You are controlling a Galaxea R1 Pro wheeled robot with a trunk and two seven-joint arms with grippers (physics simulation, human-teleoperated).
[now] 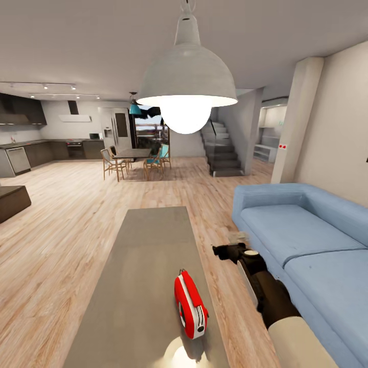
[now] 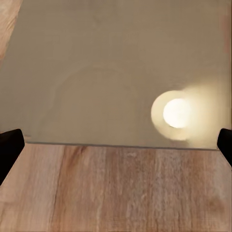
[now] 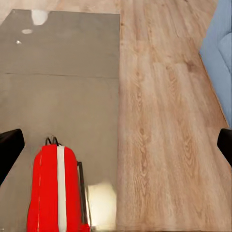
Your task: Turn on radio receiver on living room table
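The radio receiver (image 1: pixel 190 305) is a small red box with a white side band and a thin wire handle, and it stands near the close right part of the long grey table (image 1: pixel 148 255). My right gripper (image 1: pixel 221 251) hangs open over the floor strip between table and sofa, to the right of the radio and a little beyond it, apart from it. In the right wrist view the radio (image 3: pixel 53 191) lies below and to one side of the open right gripper (image 3: pixel 116 147). My left gripper (image 2: pixel 116 147) is open above the table's edge (image 2: pixel 116 143), holding nothing.
A blue sofa (image 1: pixel 306 230) runs along the right, close to my right arm. A white dome pendant lamp (image 1: pixel 186 76) hangs over the table, and its reflection (image 2: pixel 176 112) shines on the glossy top. A dark bench (image 1: pixel 10 202) sits at the left. Dining table and chairs (image 1: pixel 133 156) and stairs (image 1: pixel 224 153) stand far back.
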